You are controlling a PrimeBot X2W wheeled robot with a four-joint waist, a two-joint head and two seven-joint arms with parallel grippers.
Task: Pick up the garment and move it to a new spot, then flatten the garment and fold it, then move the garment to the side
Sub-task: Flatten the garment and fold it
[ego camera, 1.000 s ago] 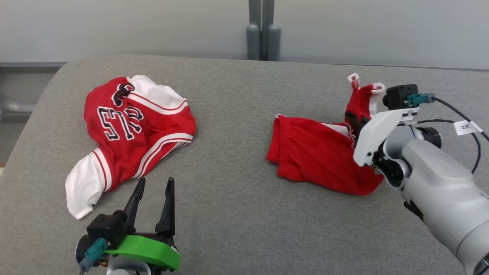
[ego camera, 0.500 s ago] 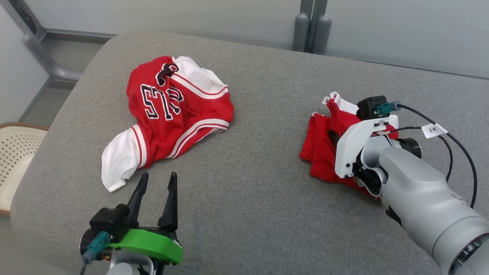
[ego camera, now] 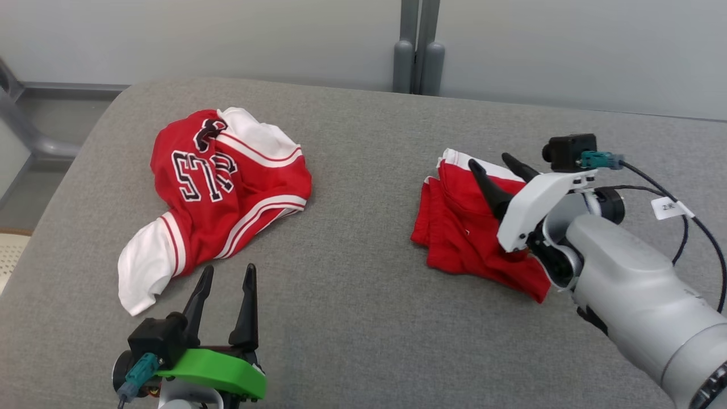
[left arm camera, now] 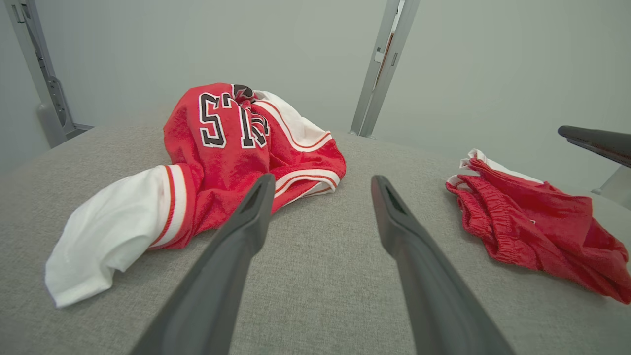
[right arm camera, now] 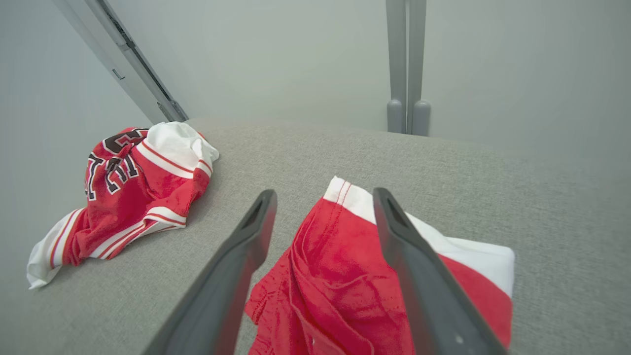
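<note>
Garment [ego camera: 227, 187] crumpled | left gripper [ego camera: 228, 268] spread, empty, beside garment | right gripper [ego camera: 488, 159] (spread, nothing held) and red shorts [ego camera: 454, 227] well right of garment

Left gripper [ego camera: 228, 267]: two long, dark, tapering fingers fixed to a bright green plastic bracket [ego camera: 221, 372], with a small black camera block [ego camera: 156, 335] and a teal cable plug [ego camera: 136, 372] beside it. Right gripper [ego camera: 488, 159]: same dark fingers, set in a white angular bracket [ego camera: 534, 207], topped by a black camera housing [ego camera: 568, 150] with a teal connector [ego camera: 601, 160]; thin black cables [ego camera: 644, 176] bearing a small white label [ego camera: 669, 208]; bulky silver-grey forearm [ego camera: 636, 284].
</note>
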